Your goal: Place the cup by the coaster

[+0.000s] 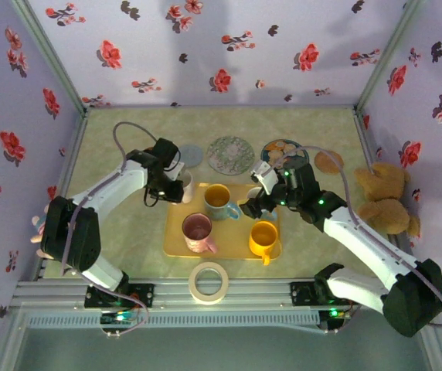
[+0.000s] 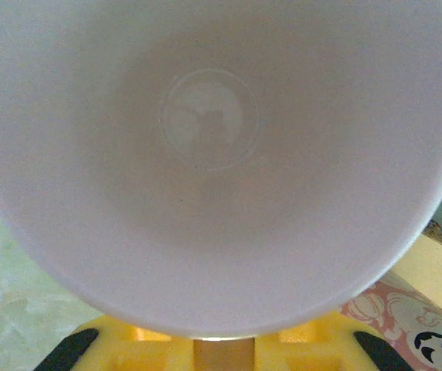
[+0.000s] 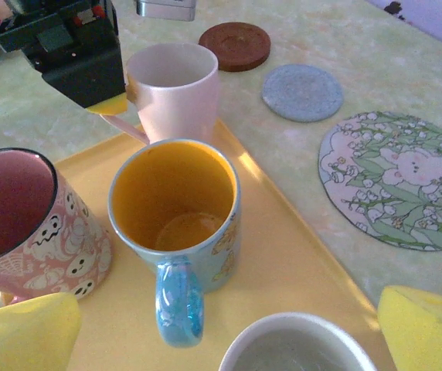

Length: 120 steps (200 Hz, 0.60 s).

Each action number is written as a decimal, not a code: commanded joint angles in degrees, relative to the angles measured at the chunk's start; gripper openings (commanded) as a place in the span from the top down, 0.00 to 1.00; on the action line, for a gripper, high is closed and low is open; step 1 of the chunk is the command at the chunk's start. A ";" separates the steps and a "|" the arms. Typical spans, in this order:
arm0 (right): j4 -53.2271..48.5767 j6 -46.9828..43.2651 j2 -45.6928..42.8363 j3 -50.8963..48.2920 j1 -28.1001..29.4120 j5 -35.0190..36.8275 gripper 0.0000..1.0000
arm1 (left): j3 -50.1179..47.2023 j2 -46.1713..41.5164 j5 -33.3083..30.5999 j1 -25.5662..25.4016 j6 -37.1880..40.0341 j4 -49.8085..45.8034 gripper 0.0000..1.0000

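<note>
The left gripper (image 3: 109,102) is pinched on the thin handle of the pale pink ceramic cup (image 3: 176,89) at the far-left corner of the yellow plastic tray (image 3: 298,270). Such a hold could let the cup swing or clip the tray's rim before it reaches the round grey-blue coaster (image 3: 304,93) just beyond the tray. The right gripper (image 1: 256,202) hangs wide open and empty over the tray's right side, and around the tray lies a pale green marbled bench (image 1: 314,124) boxed in by lilac flower-print walls (image 1: 205,54).

Left hand (image 1: 171,188) met pale cup (image 1: 185,185) at yellow tray's (image 1: 229,232) far-left corner. Grey coaster (image 1: 192,154) lay just beyond on bench (image 1: 128,131). Right hand (image 1: 253,205) hung over tray.
</note>
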 commanded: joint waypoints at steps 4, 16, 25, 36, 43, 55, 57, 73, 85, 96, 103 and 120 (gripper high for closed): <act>5.25 3.84 0.39 0.80 0.48 3.14 0.00 | 3.84 -4.50 -3.68 -0.33 -0.08 1.55 1.00; 6.25 5.45 0.84 1.70 0.44 4.14 0.00 | 5.25 -5.17 -5.37 -0.22 -0.05 1.40 1.00; 7.02 6.61 1.36 2.36 0.44 4.59 0.00 | 6.68 -5.34 -6.74 0.03 0.09 1.14 1.00; 8.42 7.68 2.28 3.17 0.48 4.59 0.00 | 8.34 -5.45 -7.90 0.68 0.17 0.98 1.00; 9.57 8.32 2.93 3.62 0.49 4.69 0.00 | 9.36 -5.50 -8.03 1.19 0.23 1.23 1.00; 11.57 9.40 4.26 4.54 0.47 4.80 0.00 | 10.96 -5.29 -8.03 2.04 0.32 1.63 1.00; 11.89 9.65 4.52 4.72 0.48 4.84 0.00 | 11.16 -5.19 -7.99 2.07 0.36 1.64 1.00; 13.03 11.19 6.38 6.63 0.44 5.17 0.00 | 13.78 -4.35 -7.86 3.03 1.09 1.15 1.00; 12.92 12.21 7.57 8.34 0.48 5.26 0.00 | 15.73 -3.72 -7.72 3.79 1.48 0.47 1.00; 12.56 12.61 8.28 9.68 0.46 4.98 0.00 | 16.94 -3.37 -7.36 4.65 1.57 0.24 1.00; 12.42 12.80 8.63 10.24 0.49 4.94 0.00 | 17.43 -3.27 -6.79 5.26 1.53 0.23 1.00; 12.77 13.01 9.03 11.03 0.44 4.70 0.00 | 18.31 -2.84 -5.21 7.26 1.22 0.32 1.00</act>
